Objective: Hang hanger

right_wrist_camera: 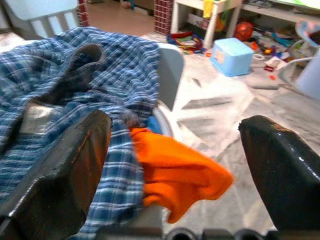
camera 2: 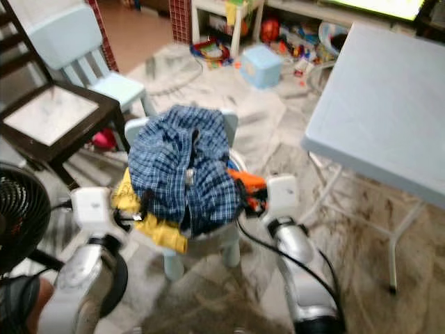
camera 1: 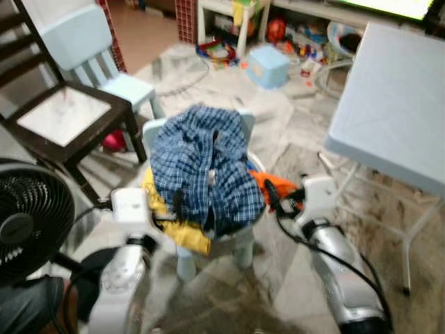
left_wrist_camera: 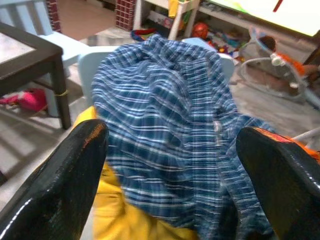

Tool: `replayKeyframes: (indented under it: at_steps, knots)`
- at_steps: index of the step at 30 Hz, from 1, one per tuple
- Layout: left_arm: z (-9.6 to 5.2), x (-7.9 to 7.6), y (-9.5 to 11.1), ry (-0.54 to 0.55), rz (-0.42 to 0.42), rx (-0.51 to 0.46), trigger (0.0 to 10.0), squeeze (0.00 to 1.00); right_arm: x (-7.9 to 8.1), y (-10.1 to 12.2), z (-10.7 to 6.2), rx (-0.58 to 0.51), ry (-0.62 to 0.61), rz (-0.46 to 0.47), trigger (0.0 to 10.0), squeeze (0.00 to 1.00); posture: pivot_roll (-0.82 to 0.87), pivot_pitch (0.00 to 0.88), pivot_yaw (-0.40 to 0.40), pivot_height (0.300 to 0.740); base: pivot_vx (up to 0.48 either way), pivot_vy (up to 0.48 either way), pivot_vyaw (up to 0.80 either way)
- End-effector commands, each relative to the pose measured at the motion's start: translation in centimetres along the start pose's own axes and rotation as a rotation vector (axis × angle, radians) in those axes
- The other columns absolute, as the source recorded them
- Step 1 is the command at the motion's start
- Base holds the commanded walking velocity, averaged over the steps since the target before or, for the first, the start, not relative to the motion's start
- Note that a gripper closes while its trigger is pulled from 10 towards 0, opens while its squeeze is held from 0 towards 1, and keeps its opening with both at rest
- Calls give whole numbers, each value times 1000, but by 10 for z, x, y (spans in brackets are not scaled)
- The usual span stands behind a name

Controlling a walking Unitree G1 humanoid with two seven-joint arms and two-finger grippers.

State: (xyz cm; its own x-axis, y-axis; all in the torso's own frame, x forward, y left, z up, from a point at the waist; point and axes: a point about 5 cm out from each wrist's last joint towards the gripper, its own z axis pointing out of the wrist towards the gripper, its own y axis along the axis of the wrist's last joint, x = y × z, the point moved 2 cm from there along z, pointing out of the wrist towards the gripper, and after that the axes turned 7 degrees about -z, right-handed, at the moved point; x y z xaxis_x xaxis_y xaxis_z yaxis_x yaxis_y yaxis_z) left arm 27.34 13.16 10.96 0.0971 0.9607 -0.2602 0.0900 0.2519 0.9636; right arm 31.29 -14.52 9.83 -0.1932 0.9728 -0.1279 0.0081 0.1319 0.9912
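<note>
A blue plaid shirt (camera 1: 205,163) lies heaped over a small pale blue child's chair (camera 1: 245,252) in front of me. A yellow garment (camera 1: 182,233) sticks out under its left side and an orange one (camera 1: 274,184) under its right. My left gripper (camera 1: 172,209) is open at the left edge of the pile, by the yellow cloth. In the left wrist view the plaid shirt (left_wrist_camera: 170,115) lies ahead of its spread fingers (left_wrist_camera: 55,190). My right gripper (camera 1: 281,198) is open at the right edge, with the orange garment (right_wrist_camera: 175,175) between its fingers (right_wrist_camera: 285,170).
A dark wooden chair (camera 1: 62,118) and another pale blue chair (camera 1: 90,49) stand at the left. A black fan (camera 1: 28,223) is at the near left. A white folding table (camera 1: 396,104) with thin legs (camera 1: 407,257) stands at the right. A blue box (camera 1: 268,66) and toys lie beyond.
</note>
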Motion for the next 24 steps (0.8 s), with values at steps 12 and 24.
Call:
replayKeyframes:
  at_steps: [12, 24]
  knots:
    - [-3, 11, -3, 27, 22, 15, 10000, 0, 11, 4, 3, -18, 18, 12, 10000, 0, 70, 135, -69, 740, 0, 0, 0]
    - [-4, 9, -3, 13, 22, 17, 10000, 0, 10, 5, 4, -23, 11, 7, 10000, 0, 69, 136, -71, 740, 321, 184, 0]
